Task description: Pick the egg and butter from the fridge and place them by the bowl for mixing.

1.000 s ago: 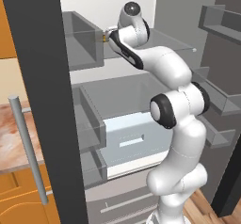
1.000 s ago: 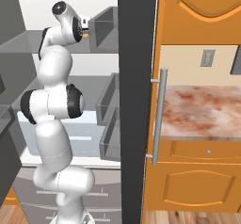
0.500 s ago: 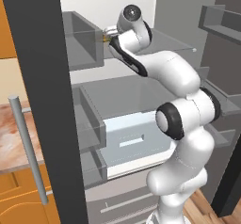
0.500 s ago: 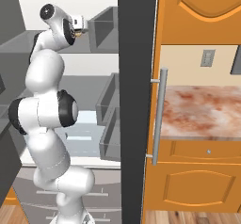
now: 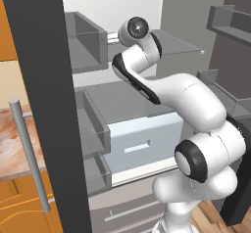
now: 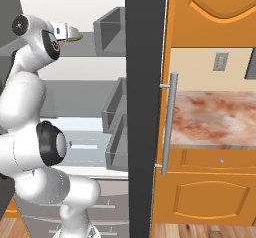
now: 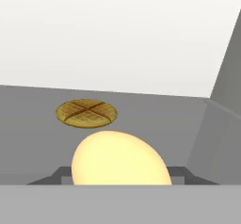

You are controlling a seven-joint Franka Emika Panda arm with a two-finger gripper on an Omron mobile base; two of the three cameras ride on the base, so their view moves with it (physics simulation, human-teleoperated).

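At the left of the hand view we see a flat round waffle-like piece point(image 7: 86, 113) lying on the grey fridge shelf point(image 7: 197, 110), above and behind the egg point(image 7: 120, 158). It sits apart from the egg, so we judge it poses no obstacle.

In the lower centre of that view the egg looms large, right at the gripper, its lower edge hidden behind the grey gripper body. The finger tips show there on either side of the egg, but we cannot tell whether the gripper is clamped on the egg or only straddling it, half open. The egg being centred suggests the hand was lined up so the fingers sit on either side of its narrow width.

In the left base view the arm reaches into the upper shelf of the fridge point(image 5: 44, 80), at upper centre of the frame; the gripper point(image 6: 67, 31) shows at upper left of the right base view, over the shelf.

The butter and bowl we cannot locate.
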